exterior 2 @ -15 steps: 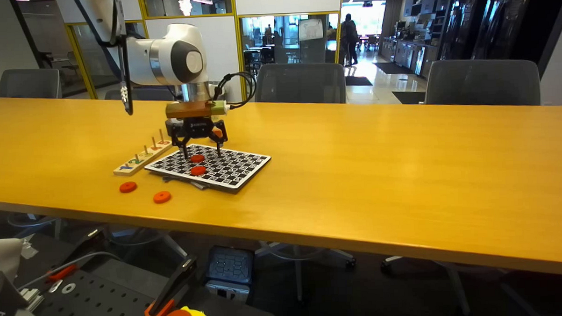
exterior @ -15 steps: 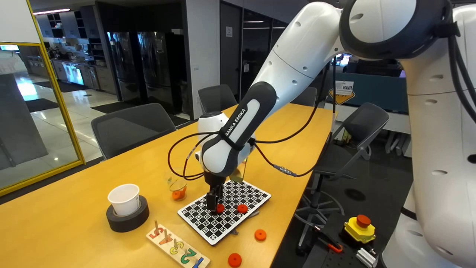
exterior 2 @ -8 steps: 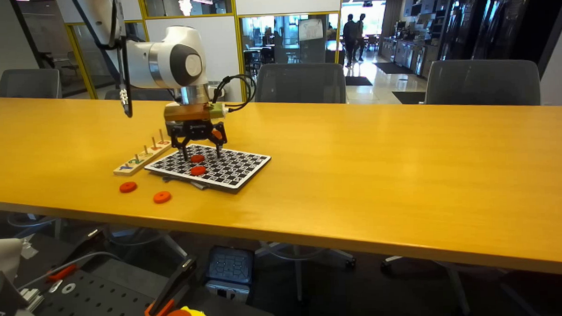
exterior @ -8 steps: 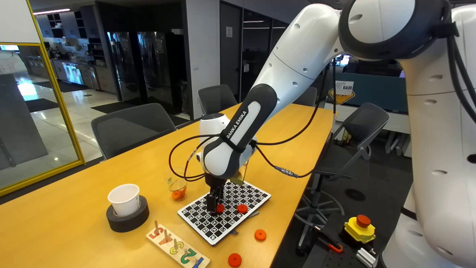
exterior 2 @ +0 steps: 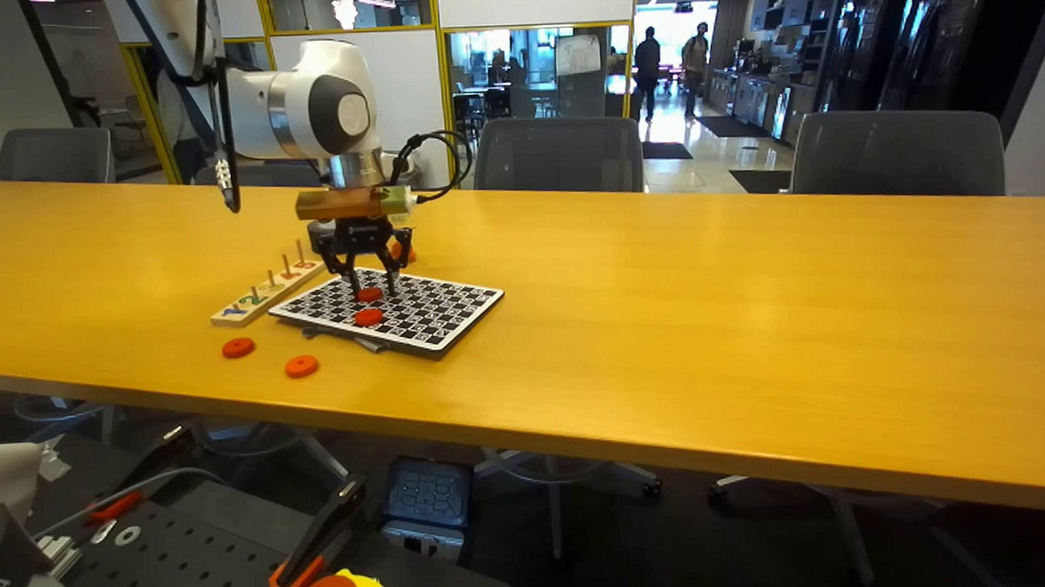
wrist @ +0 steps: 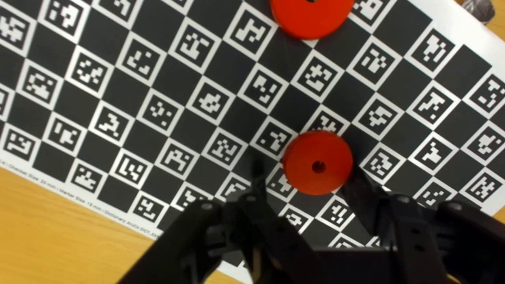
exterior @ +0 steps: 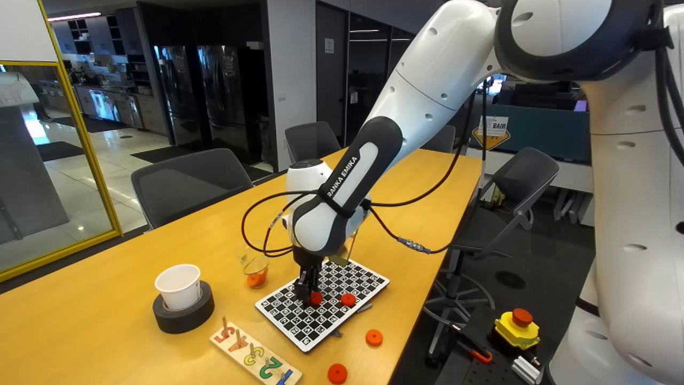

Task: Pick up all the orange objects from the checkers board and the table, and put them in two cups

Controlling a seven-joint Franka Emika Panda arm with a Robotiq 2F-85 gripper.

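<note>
Your worktop [exterior 2: 706, 322] carries the checkers board [exterior: 328, 315], and your hand [wrist: 305, 169] hangs low over it, fingers [wrist: 365, 201] parted! Nearby stand the white cup [exterior: 179, 289] and the glass tumbler [exterior: 256, 268] holding orange pieces [exterior: 255, 279]. One piece [wrist: 313, 152] sits between those fingers, gap showing, a second piece [exterior: 348, 300] shares the board, two more pieces [exterior: 374, 337] lie off it.

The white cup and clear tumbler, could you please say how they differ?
The white cup is opaque; the clear tumbler is see-through, showing orange pieces inside. The white cup stands in a dark grey ring, the clear tumbler directly on the table. Both are open-topped.
</note>
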